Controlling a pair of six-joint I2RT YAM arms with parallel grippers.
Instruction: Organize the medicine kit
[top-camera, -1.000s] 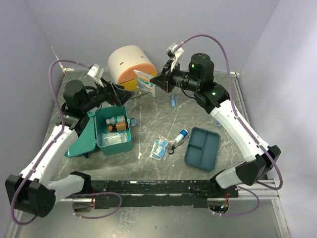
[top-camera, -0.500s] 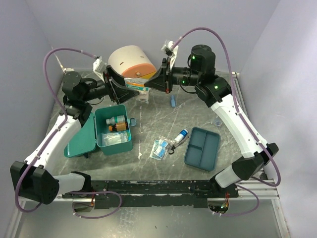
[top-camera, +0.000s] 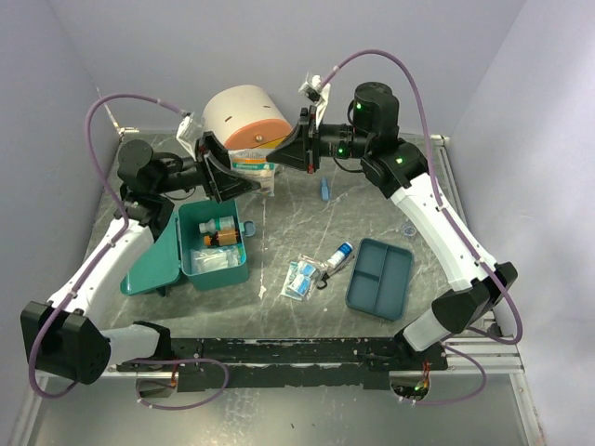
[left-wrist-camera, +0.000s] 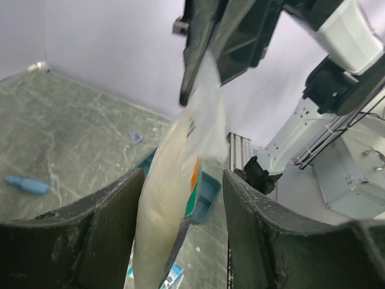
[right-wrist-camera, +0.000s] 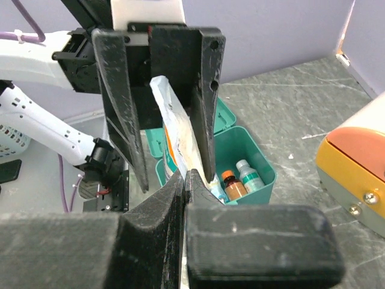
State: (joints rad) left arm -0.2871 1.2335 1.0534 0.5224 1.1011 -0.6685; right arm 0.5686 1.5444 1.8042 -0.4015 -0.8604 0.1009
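The teal medicine kit lies open at the left of the table, with bottles inside; it also shows below in the right wrist view. In the air in front of the cabinet my right gripper is shut on the top edge of a white packet printed in orange and green. My left gripper faces it with a finger on either side of the packet. Its jaws are still apart, with a gap between the packet and one finger. The pinch shows in the right wrist view.
A cream rounded cabinet with an orange drawer stands at the back. A dark-blue divided tray lies at the front right. Loose sachets, a small blue-capped tube and a blue item lie on the table's middle.
The right arm carried the packet leftward and the left gripper came up to meet it. The left jaws have narrowed around the packet.
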